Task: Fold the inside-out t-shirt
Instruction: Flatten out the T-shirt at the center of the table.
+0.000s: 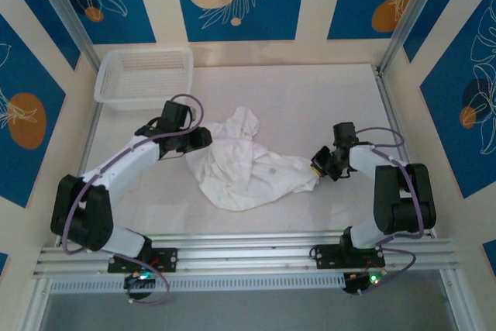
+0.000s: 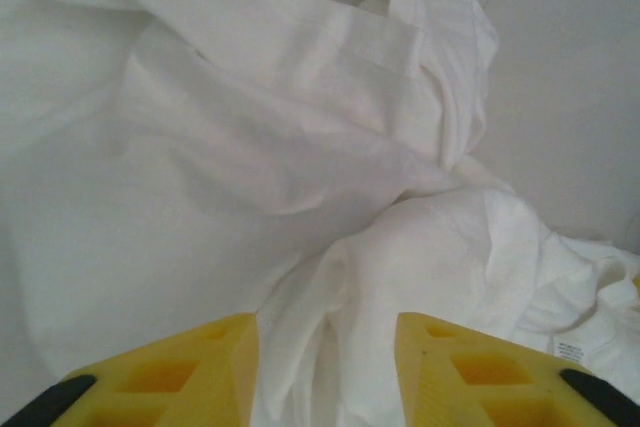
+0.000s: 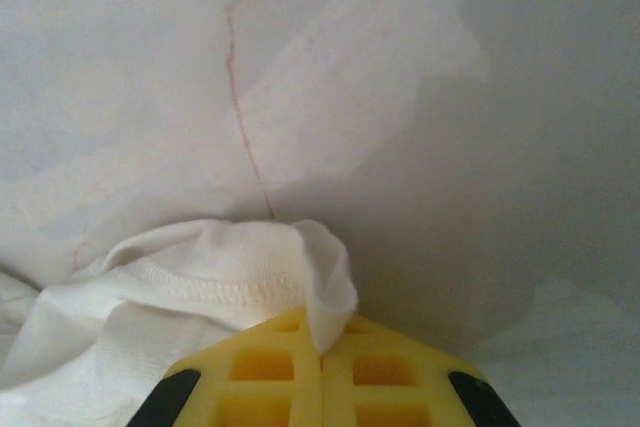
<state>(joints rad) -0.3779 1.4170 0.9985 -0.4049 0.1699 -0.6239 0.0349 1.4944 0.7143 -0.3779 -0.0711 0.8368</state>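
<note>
While the right tool clamps the 3 o'clock hem of the t-shirt crumpled on the surface, the left tool, jaws apart at 10 o'clock, should next grip for spreading.

The right gripper has its yellow jaws pressed together, pinching the white t-shirt at a stitched edge, the crumpled cloth bunching just beyond the tips and trailing left over the pale table, where a thin reddish line runs away.
</note>
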